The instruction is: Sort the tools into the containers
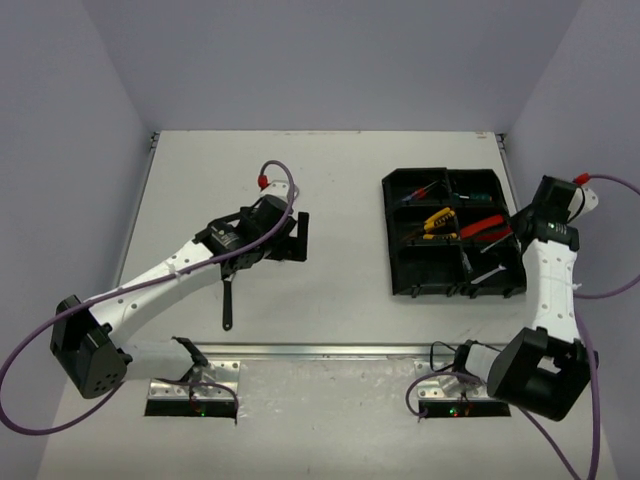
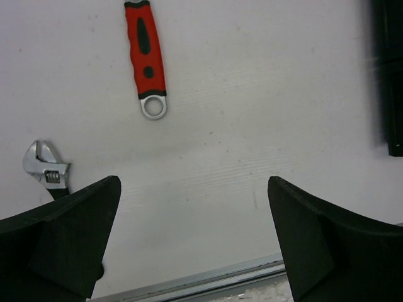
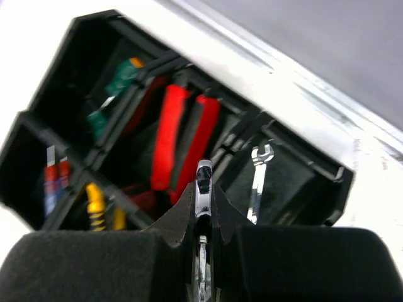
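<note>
My right gripper (image 3: 203, 207) is clamped on a silver wrench (image 3: 203, 179) over the tray (image 1: 430, 289) by the table's (image 1: 340, 180) right edge. Red pliers (image 3: 179, 135), a green screwdriver (image 3: 123, 75) and a small wrench (image 3: 257, 179) lie in separate compartments. My left gripper (image 2: 194, 195) is spread wide above mid-table, with a red-handled wrench (image 2: 146, 53) ahead and an adjustable wrench (image 2: 45, 170) beside one finger.

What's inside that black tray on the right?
Yellow-handled pliers, red-handled pliers, a green screwdriver and a silver wrench lie in the tray's compartments. The right gripper, clamping another wrench, covers the right edge; dark corners are unreadable.
</note>
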Controlling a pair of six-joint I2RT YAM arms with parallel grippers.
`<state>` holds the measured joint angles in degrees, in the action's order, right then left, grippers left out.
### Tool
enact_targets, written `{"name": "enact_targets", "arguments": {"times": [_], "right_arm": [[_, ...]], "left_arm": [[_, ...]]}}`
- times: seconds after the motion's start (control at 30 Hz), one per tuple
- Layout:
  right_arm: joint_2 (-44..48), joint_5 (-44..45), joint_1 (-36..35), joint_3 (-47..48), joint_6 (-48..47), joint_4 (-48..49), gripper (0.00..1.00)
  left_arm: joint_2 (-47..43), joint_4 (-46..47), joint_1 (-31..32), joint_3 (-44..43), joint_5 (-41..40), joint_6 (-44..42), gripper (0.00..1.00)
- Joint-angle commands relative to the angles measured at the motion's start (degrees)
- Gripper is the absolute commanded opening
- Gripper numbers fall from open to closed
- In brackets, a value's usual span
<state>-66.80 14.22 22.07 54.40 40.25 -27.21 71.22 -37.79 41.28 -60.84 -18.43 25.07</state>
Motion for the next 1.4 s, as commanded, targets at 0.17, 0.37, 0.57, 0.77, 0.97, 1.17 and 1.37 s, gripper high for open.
{"name": "enact_targets", "arguments": {"times": [0.17,0.37,0.57,0.77,0.97,1.17,1.37], "right_arm": [[-5.82,7.65,0.45,-0.72,-2.35,3.35,0.00],[-4.73,4.74,-0.44,-8.56,-1.30,6.18,0.09],[-3.05,4.81,-0.38,-7.84,-1.75,4.13,0.38],[0.27,2.49,-0.47,-3.95,-1.95,0.09,0.81],[5.70,-11.28,-3.71,0.52,-4.82,-1.09,0.97],[8.35,-24.17,-8.64,2.89,-8.04,-3.98,0.99],[5.23,-30.57,-10.61,3.70,-13.01,-7.06,0.99]], "left_arm": [[-2.75,-1.92,0.21,4.06,-2.15,-1.91,1.00],[-2.33,-2.26,0.20,2.30,-0.86,-0.93,1.00],[-1.31,-2.55,0.12,1.18,-1.00,-0.24,1.00],[0.85,-1.65,-0.67,0.89,-0.60,1.00,1.00],[2.20,1.71,-7.29,1.62,2.89,5.85,1.00],[3.33,3.43,-13.70,0.23,3.73,7.79,1.00],[13.21,0.55,-14.82,-7.63,1.36,7.14,1.00]]}}
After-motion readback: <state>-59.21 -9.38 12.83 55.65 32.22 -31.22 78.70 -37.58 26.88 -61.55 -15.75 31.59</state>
